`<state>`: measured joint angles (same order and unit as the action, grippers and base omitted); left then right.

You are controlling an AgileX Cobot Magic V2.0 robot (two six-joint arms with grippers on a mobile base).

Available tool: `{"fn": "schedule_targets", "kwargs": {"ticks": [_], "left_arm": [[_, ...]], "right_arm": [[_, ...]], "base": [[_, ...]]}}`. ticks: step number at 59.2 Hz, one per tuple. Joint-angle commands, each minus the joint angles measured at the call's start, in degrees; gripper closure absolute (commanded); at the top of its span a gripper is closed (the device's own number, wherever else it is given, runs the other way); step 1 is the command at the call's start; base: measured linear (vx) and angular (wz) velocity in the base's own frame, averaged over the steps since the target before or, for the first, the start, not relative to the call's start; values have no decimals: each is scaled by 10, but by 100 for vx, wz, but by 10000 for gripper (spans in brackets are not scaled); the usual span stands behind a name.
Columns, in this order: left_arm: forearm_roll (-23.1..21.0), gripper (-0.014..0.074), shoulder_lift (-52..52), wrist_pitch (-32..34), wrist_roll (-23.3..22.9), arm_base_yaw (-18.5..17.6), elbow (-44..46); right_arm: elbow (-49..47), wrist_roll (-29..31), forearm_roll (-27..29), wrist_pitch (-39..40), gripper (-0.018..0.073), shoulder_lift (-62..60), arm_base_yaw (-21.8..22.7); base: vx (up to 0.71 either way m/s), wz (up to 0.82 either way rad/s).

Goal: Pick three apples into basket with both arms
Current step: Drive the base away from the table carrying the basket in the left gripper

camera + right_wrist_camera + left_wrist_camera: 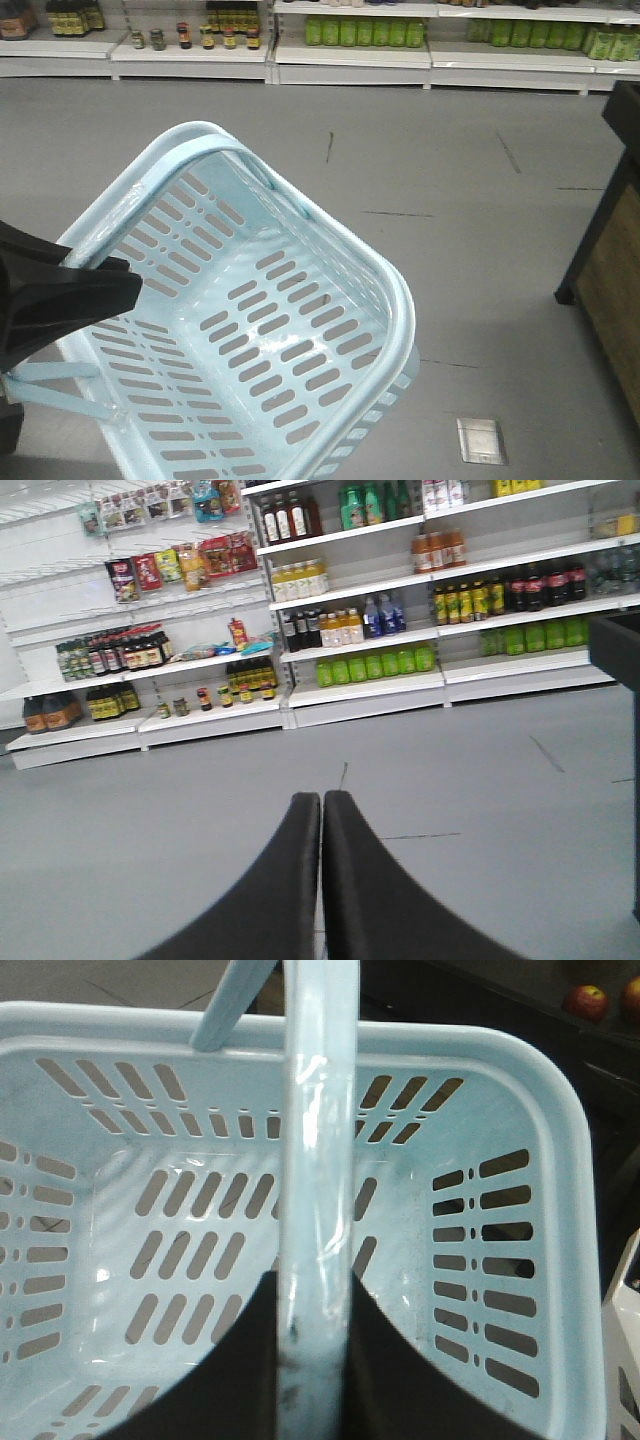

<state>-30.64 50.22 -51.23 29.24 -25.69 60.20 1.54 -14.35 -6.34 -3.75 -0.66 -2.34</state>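
While tilted, basket handle (318, 1140) within left end effector (312, 1295).

Matte blk jaws: smooth, curved, tapering to narrow tips.

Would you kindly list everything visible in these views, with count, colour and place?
basket: one, pale blue, empty, tilted, held by its handle
apples: two in view, red, on a dark surface beyond the basket
shelves: several, white, along the back
bottles and jars: many, green, dark and yellow, on the shelves
stand: one, black frame with wood side, right of the front view
floor plate: one, metal, in the grey floor
left gripper: one, black, shut on the handle
right gripper: one, black, shut, empty, facing the shelves
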Motion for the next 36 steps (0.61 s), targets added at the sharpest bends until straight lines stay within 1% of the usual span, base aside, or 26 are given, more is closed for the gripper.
{"fn": "schedule_targets", "kwargs": {"ticks": [1,22,36], "left_arm": [[-26,602,-5,50,-2,-2,17],[-26,602,-5,50,-2,-2,17],[-27,602,-5,50,-2,-2,17]], "right_arm": [[8,2,-7,41,568,-7,3],[8,2,-7,41,568,-7,3],[8,2,-7,41,568,-7,3]], "base": [[12,47],[15,50],[17,26]]}}
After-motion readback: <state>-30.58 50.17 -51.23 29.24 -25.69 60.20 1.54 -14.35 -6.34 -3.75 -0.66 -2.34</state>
